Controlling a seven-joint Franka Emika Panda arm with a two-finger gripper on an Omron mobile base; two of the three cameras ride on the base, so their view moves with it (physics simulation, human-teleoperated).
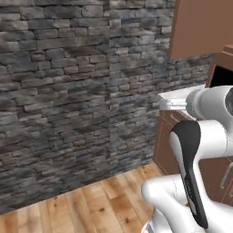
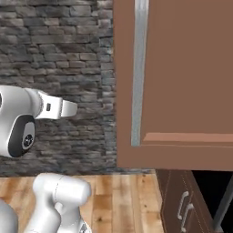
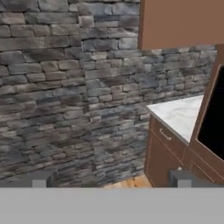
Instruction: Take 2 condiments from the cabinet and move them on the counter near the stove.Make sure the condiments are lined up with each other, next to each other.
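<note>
Dark grey rough stone wall (image 1: 77,91) spans left and centre. Light wood plank floor (image 1: 91,207) along the near bottom. Brown flat-door wall cabinet (image 1: 200,27) top right; under it a white marble counter (image 1: 175,96) edge over a brown lower cupboard (image 1: 164,141). White arm (image 1: 200,150) near right.

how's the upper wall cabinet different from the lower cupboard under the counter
The wall cabinet hangs high with a plain flat front; the lower cupboard stands on the wooden floor and carries a silver handle. The lower cupboard is a darker brown and is topped by the white marble counter; the wall cabinet is lighter and has nothing on it. Both are brown wood against the stone wall.
</note>
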